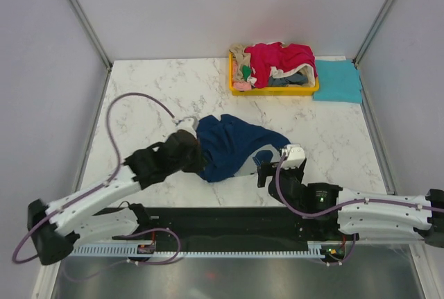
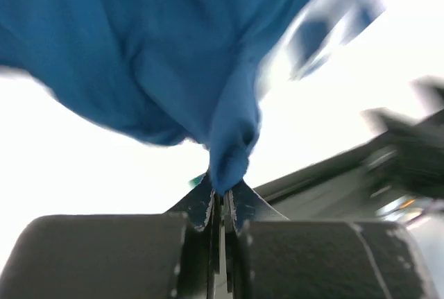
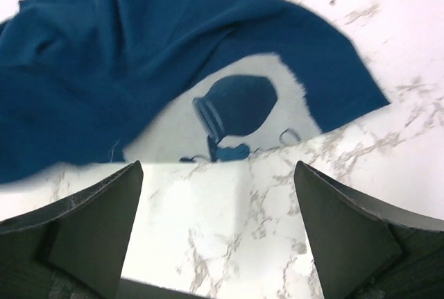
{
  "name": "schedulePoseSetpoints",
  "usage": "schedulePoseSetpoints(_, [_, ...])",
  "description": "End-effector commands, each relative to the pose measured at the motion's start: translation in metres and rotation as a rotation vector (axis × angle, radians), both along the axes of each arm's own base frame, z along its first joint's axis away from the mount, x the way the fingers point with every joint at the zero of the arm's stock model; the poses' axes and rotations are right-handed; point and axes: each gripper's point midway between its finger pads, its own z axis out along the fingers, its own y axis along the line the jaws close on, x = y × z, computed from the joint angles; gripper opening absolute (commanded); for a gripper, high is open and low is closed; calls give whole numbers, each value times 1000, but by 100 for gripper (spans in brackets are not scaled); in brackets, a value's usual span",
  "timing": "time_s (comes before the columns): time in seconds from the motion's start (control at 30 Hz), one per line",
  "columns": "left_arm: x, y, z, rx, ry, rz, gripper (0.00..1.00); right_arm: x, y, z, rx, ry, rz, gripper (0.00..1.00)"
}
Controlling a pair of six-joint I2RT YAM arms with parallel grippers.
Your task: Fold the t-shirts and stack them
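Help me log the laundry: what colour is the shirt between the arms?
The shirt is navy with a pale print, clearest in the right wrist view.

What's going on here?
The left claw is shut on a bunched bit of the navy t-shirt, which lies crumpled on the marble table. The right claw hangs open just short of the shirt's near edge, holding nothing. Other shirts are heaped in the yellow tray; a teal one lies flat beside it.
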Motion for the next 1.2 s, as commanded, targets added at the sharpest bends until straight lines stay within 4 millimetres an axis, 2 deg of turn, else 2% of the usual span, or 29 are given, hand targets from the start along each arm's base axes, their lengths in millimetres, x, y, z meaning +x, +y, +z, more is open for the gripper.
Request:
schedulePoseSetpoints(0.0, [7,90,96,139,-261,193,2,19,-8,23,52,-39,-43,98])
schedulePoseSetpoints(0.03, [12,110,125,140,-345,264,2,22,-7,27,61,-39,-39,98])
schedulePoseSetpoints(0.07, [9,125,139,123,-393,299,2,27,-9,29,48,-45,-42,98])
schedulePoseSetpoints(0.1, [8,135,144,136,-419,324,2,34,-12,33,57,-52,-63,98])
schedulePoseSetpoints(0.13, [7,152,147,177,-441,364,2,37,-7,34,56,-42,-53,98])
schedulePoseSetpoints(0.2, [0,169,148,166,-447,433,2,44,-5,28,33,-20,-63,98])
schedulePoseSetpoints(0.3, [-7,192,140,160,-461,516,3,51,1,21,31,20,-68,98])
schedulePoseSetpoints(0.33, [-8,196,131,173,-462,530,4,53,2,12,12,42,-70,98])
schedulePoseSetpoints(0.4, [-11,202,123,156,-467,557,8,60,3,5,20,72,-76,98])
schedulePoseSetpoints(0.53, [-10,208,131,161,-496,571,8,73,4,4,126,103,-60,97])
schedulePoseSetpoints(0.57, [-10,209,131,179,-494,565,7,84,-3,8,174,93,-85,96])
schedulePoseSetpoints(0.6, [-11,214,133,186,-492,597,6,81,3,3,216,133,-44,95])
schedulePoseSetpoints(0.67, [-16,226,131,191,-475,655,2,89,-2,0,269,152,-46,95])
schedulePoseSetpoints(0.7, [-22,238,130,182,-461,722,2,88,6,-5,300,178,1,94])
schedulePoseSetpoints(0.77, [-28,248,132,132,-470,765,2,93,15,-2,339,174,45,92])
schedulePoseSetpoints(0.87, [-31,249,134,61,-503,744,2,94,39,-25,339,255,122,89])
schedulePoseSetpoints(0.93, [-29,244,133,38,-505,734,2,99,56,-23,375,266,174,88])
schedulePoseSetpoints(0.97, [-29,244,133,40,-504,731,2,99,62,-38,363,308,188,87])
schedulePoseSetpoints(1.03, [-28,242,131,57,-498,726,2,109,74,-35,376,304,209,87])
schedulePoseSetpoints(1.07, [-26,239,130,71,-493,721,2,112,76,-48,355,331,207,87])
schedulePoseSetpoints(1.1, [-25,238,130,81,-490,716,2,120,82,-43,359,320,211,87])
schedulePoseSetpoints(1.17, [-24,236,129,100,-483,708,2,126,91,-50,359,332,227,86])
